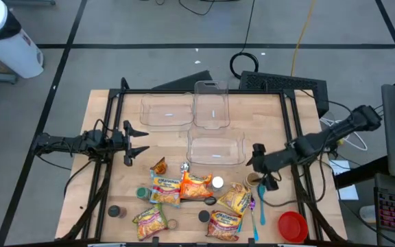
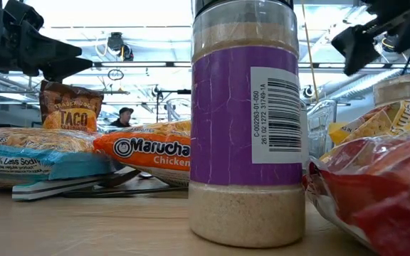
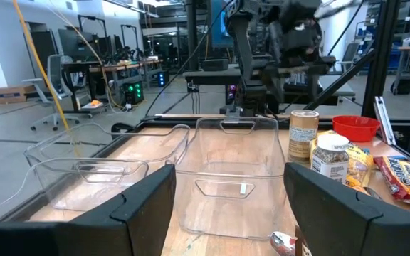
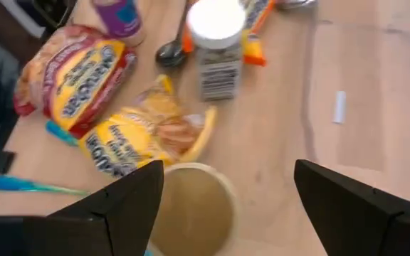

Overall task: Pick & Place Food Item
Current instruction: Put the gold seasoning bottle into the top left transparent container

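Note:
Food lies along the table's near edge. There are Maruchan ramen packs (image 1: pixel 195 186), a yellow ramen pack (image 4: pixel 141 139), a taco packet (image 1: pixel 158 166), a white-lidded spice jar (image 4: pixel 216 43), a purple-labelled jar (image 2: pixel 248 128) and a tan-topped can (image 4: pixel 191 206). My right gripper (image 4: pixel 223 206) is open and slants down above the can (image 1: pixel 254 180), touching nothing. My left gripper (image 1: pixel 141 140) waits open and level at the table's left, facing the clear containers (image 3: pixel 226 171).
Three clear plastic containers (image 1: pixel 214 147) stand on the table's far half. A red bowl (image 1: pixel 293 225) sits at the near right corner, with blue utensils (image 1: pixel 261 202) and a spoon (image 4: pixel 169 50) among the packs. Bare wood lies between the containers and the food.

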`<state>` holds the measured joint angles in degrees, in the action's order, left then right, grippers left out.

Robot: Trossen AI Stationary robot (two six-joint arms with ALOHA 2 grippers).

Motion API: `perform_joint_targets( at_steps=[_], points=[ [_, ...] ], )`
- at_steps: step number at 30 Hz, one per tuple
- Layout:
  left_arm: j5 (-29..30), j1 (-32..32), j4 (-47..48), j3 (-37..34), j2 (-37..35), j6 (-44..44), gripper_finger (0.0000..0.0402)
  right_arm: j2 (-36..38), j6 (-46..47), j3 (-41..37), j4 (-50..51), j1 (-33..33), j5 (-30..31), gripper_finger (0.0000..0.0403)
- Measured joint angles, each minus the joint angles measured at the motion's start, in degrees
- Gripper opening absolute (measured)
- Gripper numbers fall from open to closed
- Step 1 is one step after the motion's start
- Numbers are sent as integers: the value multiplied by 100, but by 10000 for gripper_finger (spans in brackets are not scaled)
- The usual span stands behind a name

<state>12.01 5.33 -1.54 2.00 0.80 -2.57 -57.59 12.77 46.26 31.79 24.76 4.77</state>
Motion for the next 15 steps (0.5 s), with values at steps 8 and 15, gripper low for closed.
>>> perform_joint_targets(
  at_steps=[8,15],
  points=[
    [2,0,0,0,0,0,271,-399,326,18,85,398,14,305],
    [2,-1,0,-2,0,0,271,-559,427,18,286,440,144,302]
  ],
)
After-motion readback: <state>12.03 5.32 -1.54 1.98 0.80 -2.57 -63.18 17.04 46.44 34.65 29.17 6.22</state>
